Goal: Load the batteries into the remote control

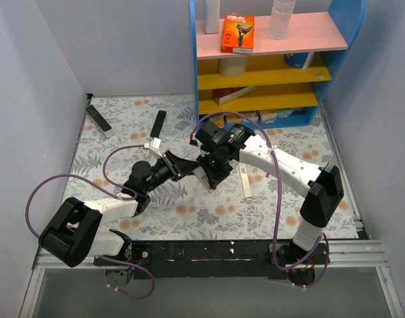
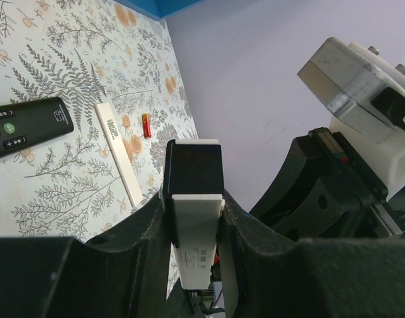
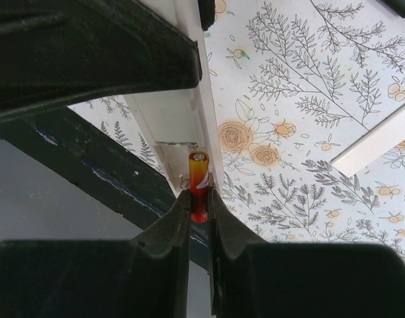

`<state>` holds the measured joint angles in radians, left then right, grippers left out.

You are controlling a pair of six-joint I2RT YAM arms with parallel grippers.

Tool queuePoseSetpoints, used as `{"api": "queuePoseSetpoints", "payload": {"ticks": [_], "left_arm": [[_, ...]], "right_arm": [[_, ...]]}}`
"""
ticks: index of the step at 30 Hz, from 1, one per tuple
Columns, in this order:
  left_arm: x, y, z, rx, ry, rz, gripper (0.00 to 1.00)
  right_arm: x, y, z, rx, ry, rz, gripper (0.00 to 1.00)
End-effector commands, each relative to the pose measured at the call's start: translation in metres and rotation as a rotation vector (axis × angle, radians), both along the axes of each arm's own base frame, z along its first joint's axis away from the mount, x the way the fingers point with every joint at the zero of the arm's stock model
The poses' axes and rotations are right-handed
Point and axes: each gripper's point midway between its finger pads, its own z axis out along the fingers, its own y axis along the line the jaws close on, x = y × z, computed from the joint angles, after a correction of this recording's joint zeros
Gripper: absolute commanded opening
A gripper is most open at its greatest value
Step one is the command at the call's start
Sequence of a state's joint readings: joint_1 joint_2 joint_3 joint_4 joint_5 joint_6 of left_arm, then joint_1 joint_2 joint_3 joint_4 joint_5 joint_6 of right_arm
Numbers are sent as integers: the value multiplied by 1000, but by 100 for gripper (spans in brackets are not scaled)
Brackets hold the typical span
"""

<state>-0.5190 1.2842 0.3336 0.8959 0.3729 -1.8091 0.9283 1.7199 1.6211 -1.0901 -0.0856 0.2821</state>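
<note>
My left gripper (image 2: 196,199) is shut on the white remote control (image 2: 197,225) and holds it above the mat, beside my right gripper in the top view (image 1: 179,165). My right gripper (image 3: 199,202) is shut on a red battery (image 3: 198,173). The battery's tip is at the open battery bay of the remote (image 3: 169,116). The right gripper also shows in the top view (image 1: 212,175). A second red battery (image 2: 146,124) lies on the mat. It is beside the white back cover (image 2: 116,152), which also shows in the top view (image 1: 246,182) and the right wrist view (image 3: 374,142).
Black remotes lie on the mat at the far left (image 1: 98,120) and the middle back (image 1: 159,126); another shows in the left wrist view (image 2: 24,126). A blue shelf unit (image 1: 269,59) with boxes and a bottle stands at the back. Grey walls close in both sides.
</note>
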Motion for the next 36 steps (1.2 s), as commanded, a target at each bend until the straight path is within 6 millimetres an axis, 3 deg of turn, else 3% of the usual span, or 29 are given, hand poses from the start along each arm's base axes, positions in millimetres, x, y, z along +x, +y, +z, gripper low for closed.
{"api": "queuePoseSetpoints", "payload": {"ticks": [1, 11, 23, 36], "left_arm": [[-2, 2, 17, -39, -41, 2, 0], [-6, -1, 23, -53, -49, -17, 0], [-2, 1, 23, -88, -1, 11, 0], [1, 0, 21, -94, 43, 18, 0]], "right_arm": [[6, 6, 11, 14, -26, 11, 1], [14, 13, 17, 34, -65, 36, 3], [11, 7, 14, 15, -56, 42, 20], [10, 7, 11, 13, -47, 37, 29]]}}
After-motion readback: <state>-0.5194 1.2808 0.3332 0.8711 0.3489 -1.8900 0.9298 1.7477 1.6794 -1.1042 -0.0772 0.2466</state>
